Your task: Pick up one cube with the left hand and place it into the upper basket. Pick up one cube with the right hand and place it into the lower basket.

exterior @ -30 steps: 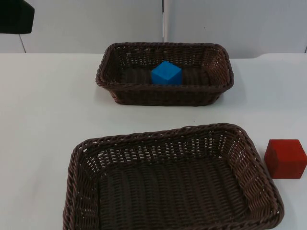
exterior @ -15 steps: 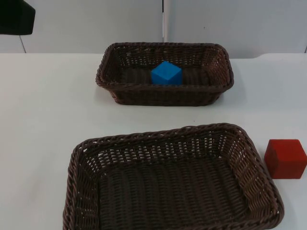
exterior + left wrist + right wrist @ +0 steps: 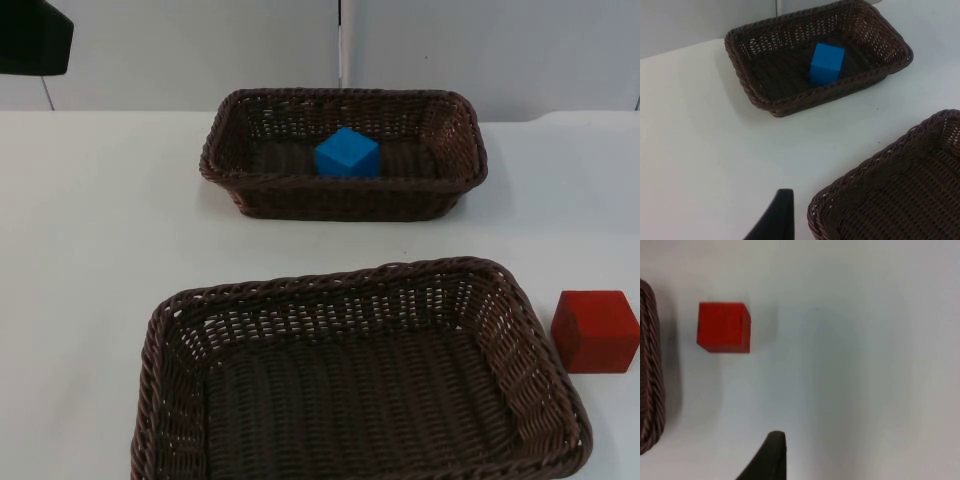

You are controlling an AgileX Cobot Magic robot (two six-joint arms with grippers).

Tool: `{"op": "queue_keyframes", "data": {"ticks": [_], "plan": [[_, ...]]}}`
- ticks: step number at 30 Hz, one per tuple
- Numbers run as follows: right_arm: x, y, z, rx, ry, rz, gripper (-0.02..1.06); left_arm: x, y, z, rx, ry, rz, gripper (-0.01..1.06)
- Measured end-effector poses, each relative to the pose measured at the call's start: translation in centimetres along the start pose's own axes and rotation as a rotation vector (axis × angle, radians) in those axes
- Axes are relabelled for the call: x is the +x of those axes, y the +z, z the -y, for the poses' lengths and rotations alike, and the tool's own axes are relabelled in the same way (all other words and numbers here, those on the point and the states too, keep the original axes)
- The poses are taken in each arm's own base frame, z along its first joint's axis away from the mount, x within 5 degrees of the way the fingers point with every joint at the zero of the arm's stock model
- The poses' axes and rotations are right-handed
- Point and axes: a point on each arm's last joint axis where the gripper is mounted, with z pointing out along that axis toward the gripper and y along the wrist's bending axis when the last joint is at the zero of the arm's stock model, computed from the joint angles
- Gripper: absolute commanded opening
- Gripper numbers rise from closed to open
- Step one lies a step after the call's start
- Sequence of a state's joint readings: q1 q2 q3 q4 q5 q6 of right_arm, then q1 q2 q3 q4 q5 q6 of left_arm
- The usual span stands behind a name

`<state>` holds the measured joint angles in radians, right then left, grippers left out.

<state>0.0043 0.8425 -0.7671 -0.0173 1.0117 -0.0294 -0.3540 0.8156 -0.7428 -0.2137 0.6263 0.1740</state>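
Observation:
A blue cube (image 3: 347, 153) lies inside the upper brown wicker basket (image 3: 225, 135), near its middle; the left wrist view has the same cube (image 3: 826, 62) and basket (image 3: 742, 67). The lower, larger wicker basket (image 3: 165, 330) holds nothing. On the white table just right of that basket rests a red cube (image 3: 596, 330), which the right wrist view (image 3: 723, 326) also takes in. My left gripper (image 3: 777, 220) hovers over bare table, left of the lower basket's corner (image 3: 840, 190). My right gripper (image 3: 771, 457) hangs over bare table, well apart from the red cube.
The left arm's black body (image 3: 30, 38) waits at the far left by the grey partition wall (image 3: 500, 50). The white table (image 3: 100, 220) spreads to the left of both baskets and between them. The lower basket's rim (image 3: 647, 365) lies beside the red cube.

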Motion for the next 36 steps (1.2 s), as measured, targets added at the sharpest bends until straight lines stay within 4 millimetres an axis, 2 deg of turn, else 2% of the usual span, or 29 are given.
{"op": "queue_keyframes", "data": {"ticks": [3,7,22,30,35,36], "plan": [[-0.5,1.3,0.0,-0.006,-0.007,-0.053,1.05,0.0,0.0,0.0,0.0,0.0,-0.002,0.99],[-1.2,2.2,-0.2,-0.026,0.006,-0.039,1.05,0.0,0.0,0.0,0.0,0.0,-0.002,0.99],[-2.0,4.5,-0.6,-0.066,0.033,-0.097,1.05,0.2,0.0,0.0,0.003,0.0,-0.018,0.99],[-2.2,6.2,-2.7,-0.117,-0.063,-0.174,1.05,0.2,0.0,0.0,0.003,0.0,-0.018,0.99],[-2.4,8.6,-5.3,-0.155,-0.13,-0.23,1.05,0.2,0.0,0.0,0.003,0.0,-0.018,0.99],[-2.4,8.6,-5.3,-0.155,-0.13,-0.23,1.05,0.2,0.0,0.0,0.003,0.0,-0.018,0.99]]}}
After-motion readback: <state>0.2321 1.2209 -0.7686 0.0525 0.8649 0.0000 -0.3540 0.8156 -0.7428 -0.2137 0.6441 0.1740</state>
